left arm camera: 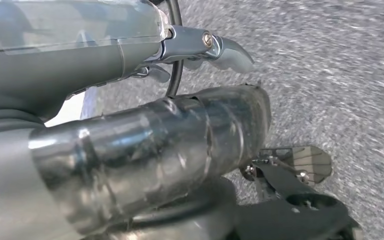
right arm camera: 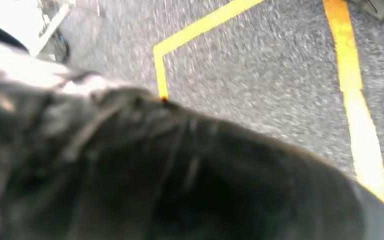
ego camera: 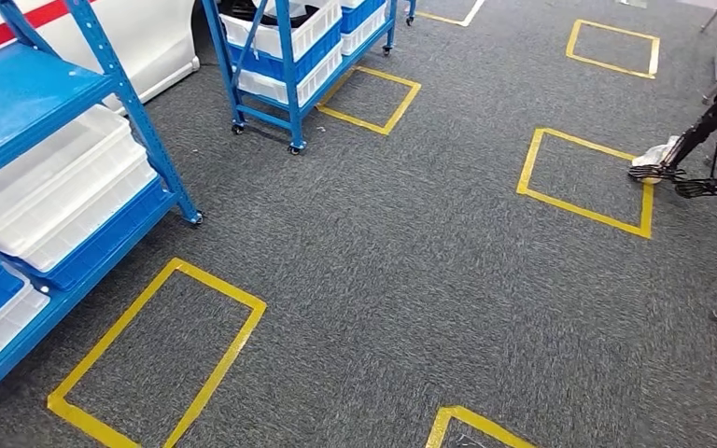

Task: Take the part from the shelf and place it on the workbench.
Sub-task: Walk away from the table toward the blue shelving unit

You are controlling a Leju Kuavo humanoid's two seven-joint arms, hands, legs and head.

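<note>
A blue shelf (ego camera: 19,93) stands at the left in the head view, with white bins (ego camera: 56,187) on its lower levels. I can make out no part in them. In the left wrist view my left hand (left arm camera: 130,125) hangs over grey carpet, its thick thumb (left arm camera: 155,150) and a silver finger (left arm camera: 205,47) apart with nothing between them. A dark blurred shape (right arm camera: 155,175) sits close to the right wrist camera. I cannot tell whether it is my right hand or something it holds.
A second blue shelf on wheels (ego camera: 285,47) holds white and blue bins at the back. Yellow tape squares (ego camera: 159,355) (ego camera: 583,177) mark the grey carpet. The black legs of another machine (ego camera: 709,140) stand at the right edge, beside a white scrap (ego camera: 655,152).
</note>
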